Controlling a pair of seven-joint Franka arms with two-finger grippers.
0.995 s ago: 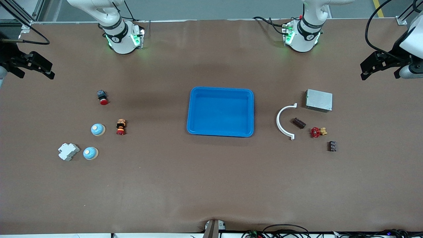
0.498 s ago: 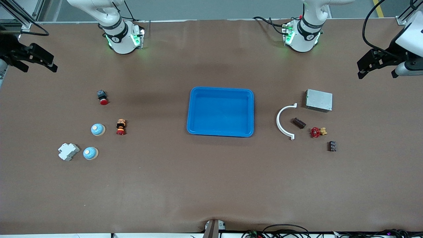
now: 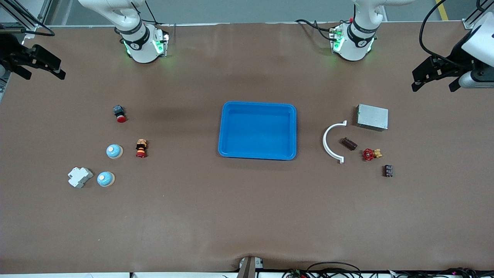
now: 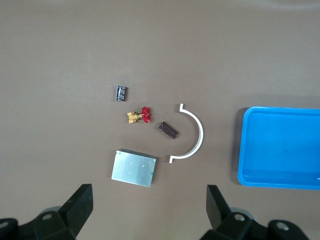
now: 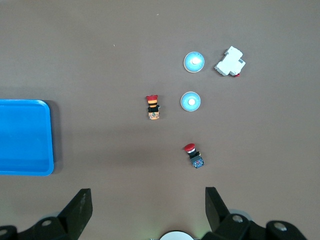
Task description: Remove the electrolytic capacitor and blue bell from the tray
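The tray [image 3: 257, 130] lies in the middle of the desk [image 3: 247, 216] and nothing is in it. The electrolytic capacitor [image 3: 349, 144] — a small dark cylinder — rests on the desk toward the left arm's end, inside the curve of the white arc piece [image 3: 331, 142] and beside the red valve [image 3: 371, 154]. Its long axis runs slantwise to the tray's edges. Two blue bells lie toward the right arm's end, one bell [image 3: 114, 151] just beside the red and yellow button [image 3: 141, 148], the other bell [image 3: 105, 179] next to the white block [image 3: 80, 177].

The left hand [image 3: 435, 76] hovers over the desk's edge at the left arm's end, fingers spread wide and holding nothing; the right hand [image 3: 36, 66] does the same at the right arm's end.

So both things appear already outside the tray. If any move follows, the left hand is the nearer one to the capacitor and the right hand to the bells — each thing lies from its hand toward the tray and the front camera.
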